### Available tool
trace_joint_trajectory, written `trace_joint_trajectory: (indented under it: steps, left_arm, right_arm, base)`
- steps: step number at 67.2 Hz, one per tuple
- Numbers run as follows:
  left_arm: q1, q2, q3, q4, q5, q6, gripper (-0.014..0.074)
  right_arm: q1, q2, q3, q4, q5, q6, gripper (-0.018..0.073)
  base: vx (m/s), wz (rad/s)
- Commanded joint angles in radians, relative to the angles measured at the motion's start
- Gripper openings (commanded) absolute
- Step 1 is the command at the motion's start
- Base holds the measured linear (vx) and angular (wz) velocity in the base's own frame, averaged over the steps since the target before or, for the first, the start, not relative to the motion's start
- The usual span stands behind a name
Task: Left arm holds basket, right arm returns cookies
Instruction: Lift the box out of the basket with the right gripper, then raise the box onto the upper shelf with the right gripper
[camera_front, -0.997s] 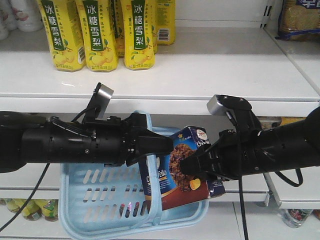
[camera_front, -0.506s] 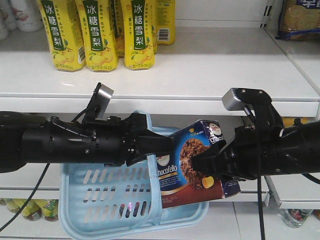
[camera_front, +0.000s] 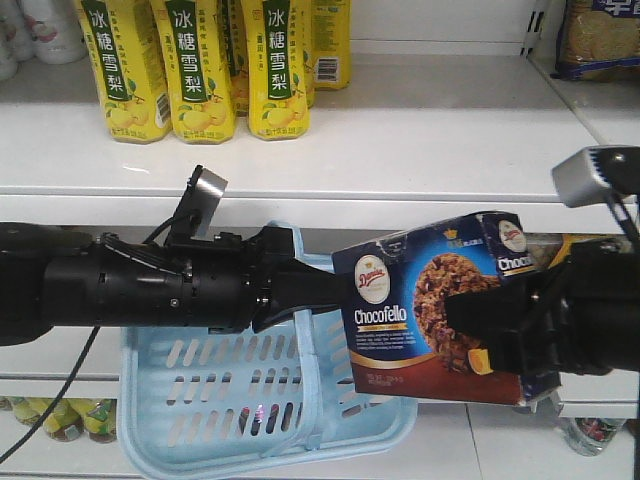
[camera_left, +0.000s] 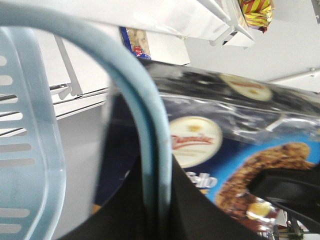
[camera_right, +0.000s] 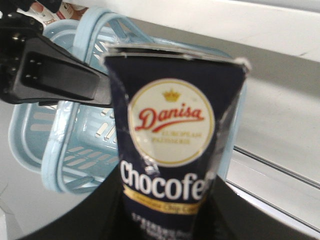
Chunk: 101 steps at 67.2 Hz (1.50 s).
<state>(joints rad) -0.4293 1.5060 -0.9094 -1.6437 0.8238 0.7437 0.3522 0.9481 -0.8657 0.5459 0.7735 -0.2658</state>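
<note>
The cookie box (camera_front: 400, 310) is up in the air, out of the basket. It is dark blue with a big brown cookie on it, and it leans over to one side. The right gripper (camera_front: 495, 335) is pinching it, with one black finger on each side of its right end. I think it holds the box by its right end so the other end is free to go onto a shelf first.

Just to the left of the box is the left gripper (camera_front: 300, 292). Its tip looks very close to the box, but I cannot tell if they touch. This gripper is pressed together on the pale blue handle (camera_front: 313, 390) of the basket (camera_front: 200, 390). The basket hangs down from it and tips a little. I think the left arm holds it this way so the basket does not fall or swing while the other arm works.

Above both arms is a white shelf (camera_front: 420, 140). Yellow bottles (camera_front: 195, 70) stand at the back of it on the left. The box is lower than this shelf and not on it yet.
</note>
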Motion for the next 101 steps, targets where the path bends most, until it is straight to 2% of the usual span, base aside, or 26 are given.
trace_joint_trajectory:
  steps: [1,15,25,45,66,77,92,101]
  left_arm:
    - [0.004,-0.045,-0.039,-0.129,-0.002,0.022,-0.0003]
    - [0.004,-0.045,-0.039,-0.129,-0.002,0.022,-0.0003]
    - [0.004,-0.045,-0.039,-0.129,-0.002,0.022,-0.0003]
    - [0.004,-0.045,-0.039,-0.129,-0.002,0.022,-0.0003]
    - [0.004,-0.045,-0.039,-0.129,-0.002,0.022,-0.0003]
    - [0.004,-0.045,-0.039,-0.129,-0.002,0.022,-0.0003]
    - [0.004,-0.045,-0.039,-0.129,-0.002,0.022,-0.0003]
    - [0.004,-0.045,-0.039,-0.129,-0.002,0.022,-0.0003]
  right_arm:
    - [-0.004,-0.074,-0.033,-0.004,-0.041,0.044,0.0178]
    - [-0.004,-0.207,-0.034,-0.036,-0.042,0.098,0.0178]
    - [-0.004,-0.252,-0.083,-0.108,-0.052,0.155,0.0178]
    - [-0.004,-0.229,-0.229,-0.418,-0.221,0.322,0.0178]
    - [-0.004,-0.062,-0.251,-0.729,-0.367,0.533,0.018]
    - [-0.004,0.081,-0.251,-0.991,-0.464,0.682,0.0183]
    - [-0.004,0.269,-0.253,-1.369,-0.481,1.097,0.0187]
    - [-0.004,0.353,-0.253,-1.545,-0.458,1.303,0.0205]
  base:
    - [0.0,0.0]
    - [0.0,0.0]
    - [0.0,0.0]
    - [0.0,0.0]
    - [0.0,0.0]
    - [0.0,0.0]
    - [0.0,0.0]
    - [0.0,0.0]
